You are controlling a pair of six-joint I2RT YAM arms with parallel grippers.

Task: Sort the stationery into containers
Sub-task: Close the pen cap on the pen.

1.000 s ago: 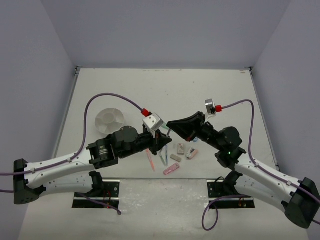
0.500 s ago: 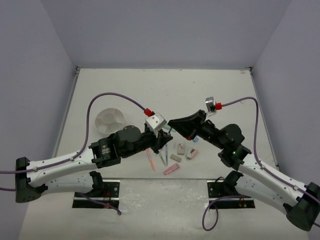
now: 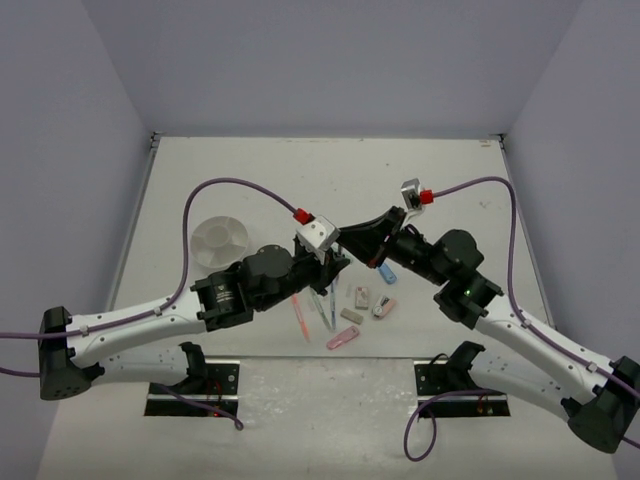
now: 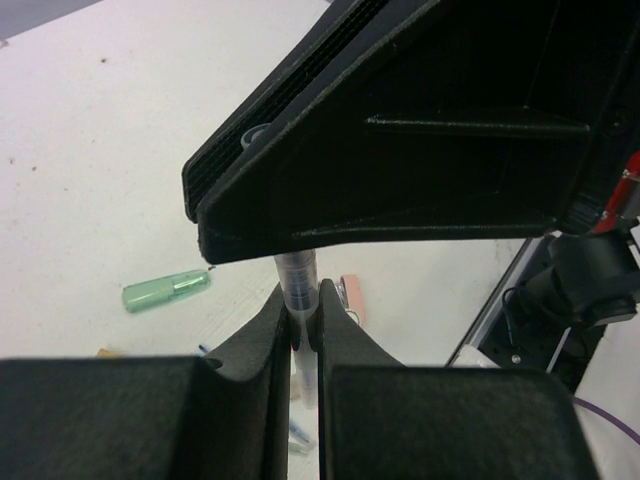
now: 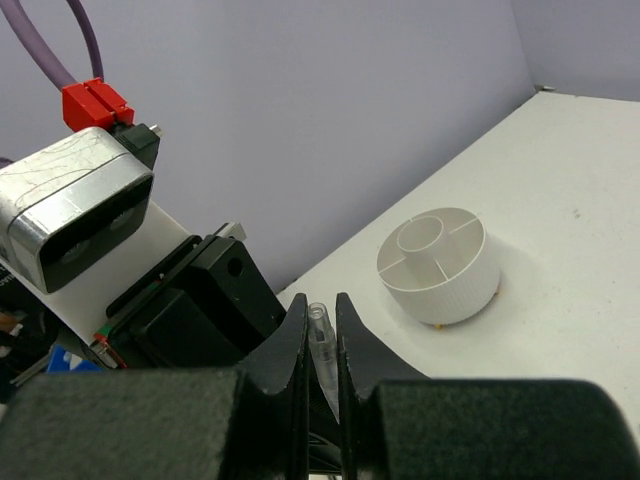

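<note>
Both arms meet nose to nose over the middle of the table [image 3: 250, 170], and that's the worry. The left gripper [image 4: 302, 318] is clamped on a thin clear pen [image 4: 297, 278], and the right gripper [image 5: 320, 322] is pinched on what looks like that pen's other end (I can't swear it's the same one). If one arm pulls away while the other is clamped, I'd expect the pen to bend, twist loose or drop. The black housings also sit almost touching, so a small misjudged swing could knock them together.

The round white holder [image 5: 450, 285] stands well off to the left, apart from everything else. Loose on the table below lie a pink marker [image 3: 342, 338], a blue marker [image 3: 388, 273], a green marker [image 4: 165, 291] and small erasers [image 3: 361, 295].
</note>
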